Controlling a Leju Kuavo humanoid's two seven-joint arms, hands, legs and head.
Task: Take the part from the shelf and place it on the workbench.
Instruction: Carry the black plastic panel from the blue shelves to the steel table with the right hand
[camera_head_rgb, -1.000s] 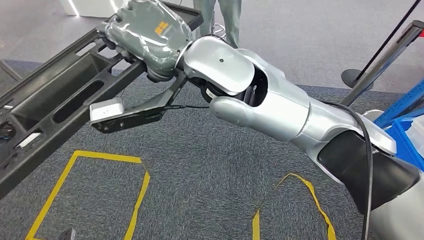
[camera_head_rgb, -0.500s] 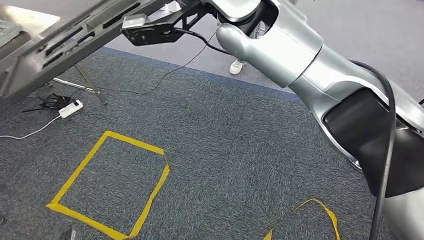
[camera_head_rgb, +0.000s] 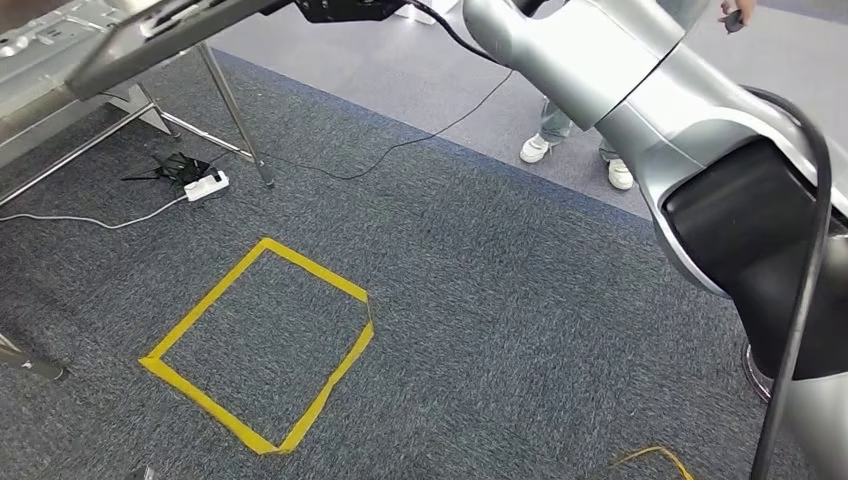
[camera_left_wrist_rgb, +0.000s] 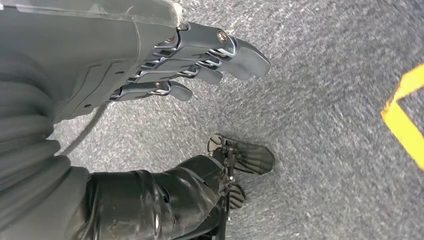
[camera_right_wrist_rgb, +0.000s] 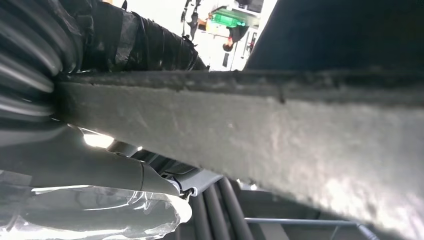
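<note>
Against ribbed right robot hand (camera_right_wrist_rgb: 35, 85), rough flat part (camera_right_wrist_rgb: 240, 135).

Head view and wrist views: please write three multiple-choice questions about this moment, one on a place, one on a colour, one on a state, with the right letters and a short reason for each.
1. Where does the white power strip lie?
A. on the carpet near a metal table leg
B. inside the tape square
C. on the workbench

2. What colour is the tape square on the carpet?
A. red
B. yellow
C. white

3. What does the left hand hold?
A. the part
B. a cable
C. nothing

Answers: 1 A, it rests on the carpet beside the leg. 2 B, the tape is plainly yellow. 3 C, its fingers hang free above the carpet.
</note>
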